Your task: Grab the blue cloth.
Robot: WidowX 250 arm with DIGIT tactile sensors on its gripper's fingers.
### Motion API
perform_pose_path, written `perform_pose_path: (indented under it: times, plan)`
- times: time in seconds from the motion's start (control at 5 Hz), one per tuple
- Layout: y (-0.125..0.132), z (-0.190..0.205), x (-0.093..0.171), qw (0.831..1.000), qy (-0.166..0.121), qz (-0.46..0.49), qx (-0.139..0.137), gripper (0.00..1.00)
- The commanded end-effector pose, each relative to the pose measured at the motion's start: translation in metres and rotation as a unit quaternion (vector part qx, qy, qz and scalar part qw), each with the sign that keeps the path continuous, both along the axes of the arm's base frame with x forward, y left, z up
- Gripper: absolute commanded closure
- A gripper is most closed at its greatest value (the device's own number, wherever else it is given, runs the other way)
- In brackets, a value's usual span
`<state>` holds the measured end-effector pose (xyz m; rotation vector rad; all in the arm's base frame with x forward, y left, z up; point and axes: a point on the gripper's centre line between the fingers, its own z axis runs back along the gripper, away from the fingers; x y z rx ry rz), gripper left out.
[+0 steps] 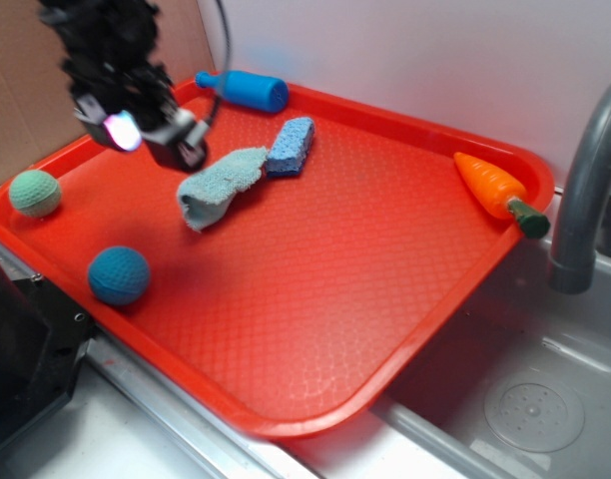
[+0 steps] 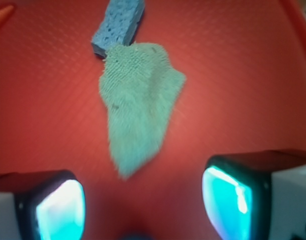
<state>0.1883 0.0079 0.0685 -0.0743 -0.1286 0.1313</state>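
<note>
The blue cloth (image 1: 221,185) (image 2: 138,105) is a pale teal terry rag lying flat and elongated on the red tray (image 1: 325,289). Its far end touches the blue sponge (image 1: 291,146) (image 2: 119,25). My gripper (image 1: 156,135) (image 2: 143,205) hovers above the tray just left of the cloth's near end. It is open, its two glowing pads (image 2: 60,210) wide apart with only bare tray between them. In the wrist view the cloth's pointed tip lies just ahead of the gap.
On the tray also lie a dark blue knitted ball (image 1: 118,274), a green knitted ball (image 1: 35,193), a blue bottle-shaped toy (image 1: 244,89) at the back and a toy carrot (image 1: 497,190) at the right. A sink basin (image 1: 535,409) and a grey faucet (image 1: 585,180) are to the right.
</note>
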Motion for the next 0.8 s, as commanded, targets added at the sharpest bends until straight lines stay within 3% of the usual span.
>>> perform_pose_path:
  times: [0.0, 0.2, 0.4, 0.6]
  plan:
    - [-0.001, -0.030, 0.047, 0.999, 0.023, -0.005, 0.047, 0.16]
    - [0.005, -0.041, 0.051, 0.997, 0.038, 0.006, 0.071, 1.00]
    - [0.006, -0.040, 0.046, 0.995, 0.067, 0.004, 0.068, 1.00]
    - [0.009, 0.010, 0.026, 0.996, 0.062, 0.014, 0.057, 1.00]
